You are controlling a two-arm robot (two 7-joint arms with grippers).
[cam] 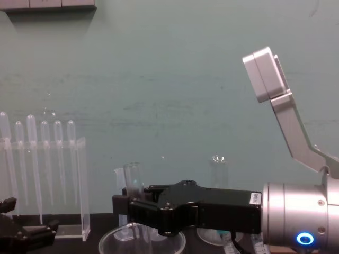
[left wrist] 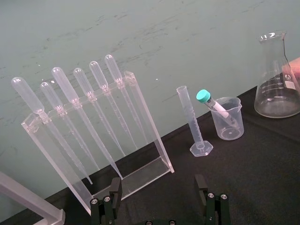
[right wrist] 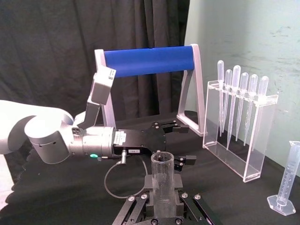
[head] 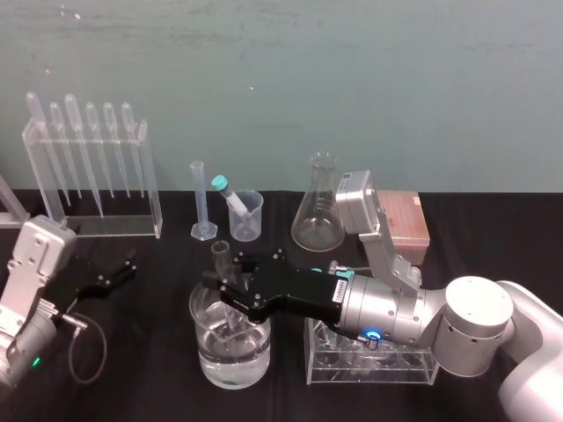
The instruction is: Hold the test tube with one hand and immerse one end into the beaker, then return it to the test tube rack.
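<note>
In the head view the right gripper (head: 230,294) is clamped on the test tube (head: 221,257), which stands upright with its lower end inside the water-filled beaker (head: 230,360) at the bench's near edge. I judge the dipping step is in hand. The test tube rack (head: 406,224) sits towards the front right, close beside the beaker. The left wrist view has the left gripper (left wrist: 158,180) spread wide and empty, parked near the left edge. The right wrist view shows the jaws pinching the tube below its rim. In the chest view that rim stands above the gripper. Next probably comes a straight lift clear of the beaker's wall, then a carry to the rack.
</note>
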